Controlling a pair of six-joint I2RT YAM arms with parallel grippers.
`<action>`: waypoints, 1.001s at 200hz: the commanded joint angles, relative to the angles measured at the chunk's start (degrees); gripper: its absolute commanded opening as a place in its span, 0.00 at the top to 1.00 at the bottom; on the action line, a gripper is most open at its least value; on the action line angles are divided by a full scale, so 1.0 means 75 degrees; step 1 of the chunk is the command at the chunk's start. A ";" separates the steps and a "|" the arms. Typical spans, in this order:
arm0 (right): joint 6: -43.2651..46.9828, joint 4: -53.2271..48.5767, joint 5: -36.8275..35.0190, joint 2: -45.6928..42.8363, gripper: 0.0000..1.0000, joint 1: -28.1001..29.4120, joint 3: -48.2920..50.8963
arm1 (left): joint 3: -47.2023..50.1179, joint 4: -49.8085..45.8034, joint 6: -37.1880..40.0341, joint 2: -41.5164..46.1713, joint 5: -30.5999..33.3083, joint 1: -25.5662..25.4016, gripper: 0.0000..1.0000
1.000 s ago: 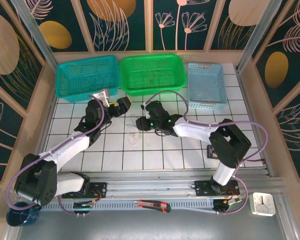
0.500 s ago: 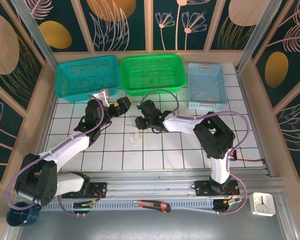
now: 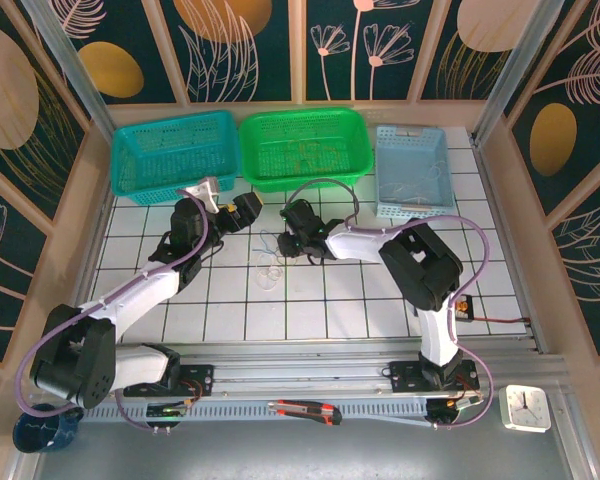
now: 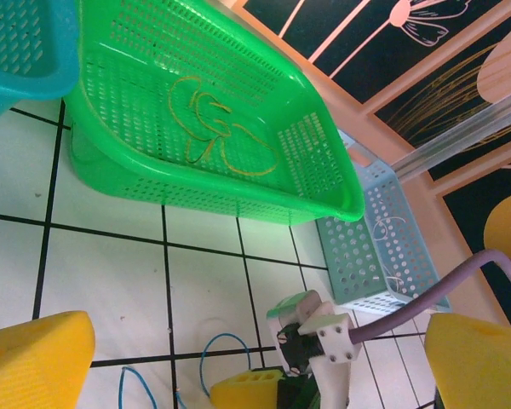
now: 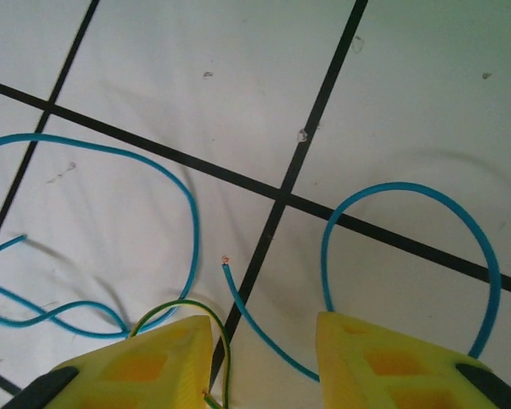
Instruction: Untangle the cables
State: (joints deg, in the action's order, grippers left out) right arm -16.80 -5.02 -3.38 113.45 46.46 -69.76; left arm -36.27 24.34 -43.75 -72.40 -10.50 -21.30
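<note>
Bench (image 3: pixel 380 300): white tiles with black lines, and walls all around it.
Cup (image 3: pixel 40 428): dark blue, down in the near left corner, off the tiles.
Teal basket (image 3: pixel 173 152): at the back on the left. It sits right beside the green one.
Left tool (image 3: pixel 242 212): it hangs over the tiles just in front of the teal and green baskets. Its two yellow fingers (image 4: pixel 34 358) are wide apart, with nothing between them.
Cables (image 3: pixel 270 264): a small bunch of thin loops lying flat on the tiles in the middle, between the two tools.
Blue wire (image 5: pixel 187 213): it makes two big loops on the tile under the right tool. One loose end lies in the gap between that tool's fingers.
Yellow-green wire (image 5: pixel 215 324): it curls out right beside the right tool's left finger.
Right tool (image 5: pixel 264 332): low over the bunch, pointing down at it. Its yellow fingers are a little apart and you can see tile between them. They are not clamped on any wire.
Green basket (image 3: pixel 303 147): at the back in the middle. A thin yellow wire (image 4: pixel 221 136) is curled on its floor.
Light blue basket (image 3: pixel 412 170): at the back on the right, with thin white wire (image 4: pixel 383 226) inside.
Clock (image 3: pixel 526 407): small and white, in the near right corner, off the tiles.
</note>
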 commanded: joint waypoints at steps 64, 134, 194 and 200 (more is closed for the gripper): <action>0.0028 -0.0084 0.0274 -0.0101 1.00 -0.0136 -0.0233 | 0.0090 0.0448 -0.0114 0.0020 -0.0247 0.0051 0.01; -0.0029 -0.0218 0.0102 -0.1793 1.00 -0.0071 -0.0005 | 0.0322 0.0738 -0.0063 0.0056 -0.0622 0.0049 0.01; -0.0119 -0.0222 -0.0001 -0.2693 1.00 -0.0068 0.0015 | 0.0553 0.1025 0.0161 -0.0112 -0.1476 0.0051 0.01; -0.0120 -0.0230 -0.0004 -0.2732 1.00 -0.0076 0.0008 | 0.0576 0.1074 0.0192 -0.0157 -0.1581 0.0051 0.01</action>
State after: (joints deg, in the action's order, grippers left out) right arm -16.91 -6.33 -1.85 95.61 45.54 -70.32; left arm -32.82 28.56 -43.75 -72.58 -17.80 -21.30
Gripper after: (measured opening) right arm 0.048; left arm 0.988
